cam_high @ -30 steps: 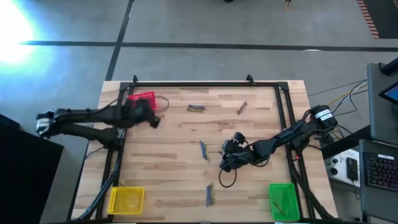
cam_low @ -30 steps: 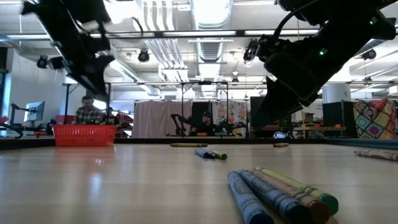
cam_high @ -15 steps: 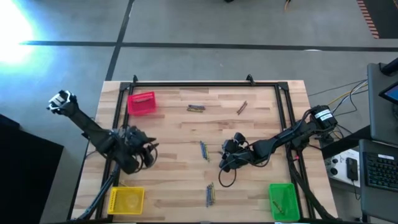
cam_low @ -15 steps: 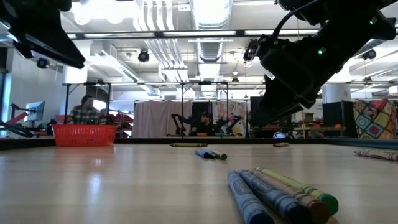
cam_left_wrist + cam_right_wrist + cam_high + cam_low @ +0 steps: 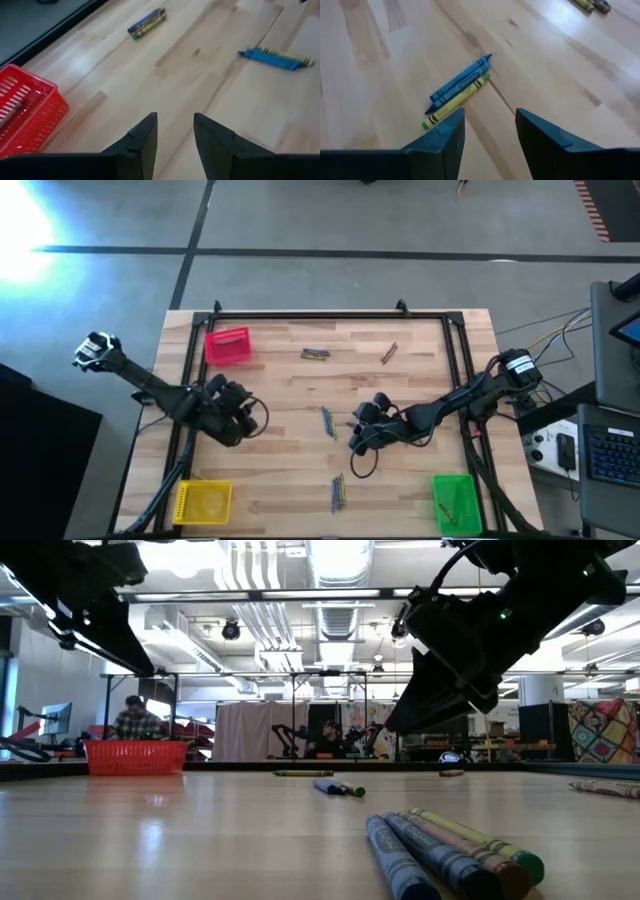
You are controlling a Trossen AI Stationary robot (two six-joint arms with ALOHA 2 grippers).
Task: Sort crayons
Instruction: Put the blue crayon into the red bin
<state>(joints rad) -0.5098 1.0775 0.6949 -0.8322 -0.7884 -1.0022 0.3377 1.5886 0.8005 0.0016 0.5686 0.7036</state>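
Note:
Crayons lie in small clusters on the wooden table: a blue and yellow-green cluster (image 5: 327,421) at the middle, which also shows in the right wrist view (image 5: 459,91) and the left wrist view (image 5: 275,58). Another cluster (image 5: 316,353) lies at the far middle, a single brown one (image 5: 389,353) to its right, and one cluster (image 5: 338,493) near the front edge (image 5: 450,850). My left gripper (image 5: 248,416) (image 5: 175,125) is open and empty, left of the middle cluster. My right gripper (image 5: 354,438) (image 5: 485,122) is open and empty above the table, just right of that cluster.
A red bin (image 5: 228,345) stands at the far left, a yellow bin (image 5: 203,502) at the near left, and a green bin (image 5: 455,502) at the near right. A black frame (image 5: 330,317) runs along the table's far and side edges.
My left gripper has swung from beside the red bin toward the table's near edge, then a little toward the right, and now hangs over the left middle of the table. My right gripper has shifted slightly toward the middle crayon cluster. No crayon has moved.

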